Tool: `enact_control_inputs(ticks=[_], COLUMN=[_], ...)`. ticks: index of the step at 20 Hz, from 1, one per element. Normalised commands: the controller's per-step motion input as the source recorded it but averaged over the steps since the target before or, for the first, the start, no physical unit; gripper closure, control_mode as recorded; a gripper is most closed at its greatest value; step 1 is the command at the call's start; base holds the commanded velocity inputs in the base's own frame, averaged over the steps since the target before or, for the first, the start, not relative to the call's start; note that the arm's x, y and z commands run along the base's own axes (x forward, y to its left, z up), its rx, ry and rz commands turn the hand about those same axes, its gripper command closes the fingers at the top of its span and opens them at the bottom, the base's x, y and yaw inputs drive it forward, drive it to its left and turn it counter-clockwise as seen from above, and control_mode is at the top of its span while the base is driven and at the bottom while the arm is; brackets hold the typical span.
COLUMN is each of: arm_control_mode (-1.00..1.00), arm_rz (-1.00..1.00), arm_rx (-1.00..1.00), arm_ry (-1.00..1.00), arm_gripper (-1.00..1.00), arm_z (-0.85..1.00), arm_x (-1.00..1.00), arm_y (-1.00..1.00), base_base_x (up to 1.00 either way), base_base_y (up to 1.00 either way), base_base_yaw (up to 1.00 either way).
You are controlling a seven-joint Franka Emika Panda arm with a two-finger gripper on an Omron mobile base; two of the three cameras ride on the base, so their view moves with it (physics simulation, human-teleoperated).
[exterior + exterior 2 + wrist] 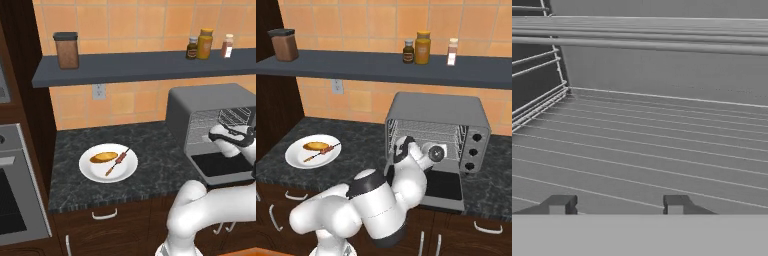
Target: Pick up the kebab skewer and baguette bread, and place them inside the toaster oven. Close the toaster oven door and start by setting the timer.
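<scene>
- Kebab skewer (116,162) lies on the white plate (90,171), stick angled, meat chunks near its upper end. Not yet picked up.
- Baguette bread (103,157) is on the same plate, just beside the skewer and apparently touching it. Also not yet moved.
- The plate sits on the dark stone counter (150,145), well apart from the toaster oven (436,107), which stands further along the counter to the robot's right.
- Toaster oven door (443,186) is folded down flat in front of the oven; the wire rack (662,150) inside holds no food.
- Gripper (617,205) is at the oven mouth, just above the rack. Tips stand apart with nothing between them: open and empty.
- Judgement: both food items are still to be fetched.
- Risk: pulling back carelessly could catch the rack wires or the lowered door, since the hand is close to the oven.
- Risk: bread and skewer lie so close that a grasp on one may nudge or drag the other, or tip the thin stick off the plate.
- The hand view shows the rack wires and finger spacing up close. The base views show the plate and its food, plus jars on the shelf (381,67).
</scene>
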Motion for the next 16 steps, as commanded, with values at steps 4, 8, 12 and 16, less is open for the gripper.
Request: enact_control_inputs(ticks=[4,8,12,16], arm_control_mode=[-1.00,-1.00,-1.00,-1.00], arm_rz=[0.00,0.00,0.00,0.00], arm_rx=[-0.07,-0.02,0.00,0.00], arm_ry=[0.21,0.25,0.33,0.39], arm_gripper=[-1.00,-1.00,-1.00,-1.00], arm_z=[-1.00,-0.89,-0.73,-0.58], arm_x=[-1.00,-1.00,-1.00,-1.00], arm_y=[0.00,0.00,0.00,0.00], base_base_x=[0.00,0.00,0.00,0.00], base_base_y=[0.00,0.00,0.00,0.00], base_base_yaw=[0.00,0.00,0.00,0.00])
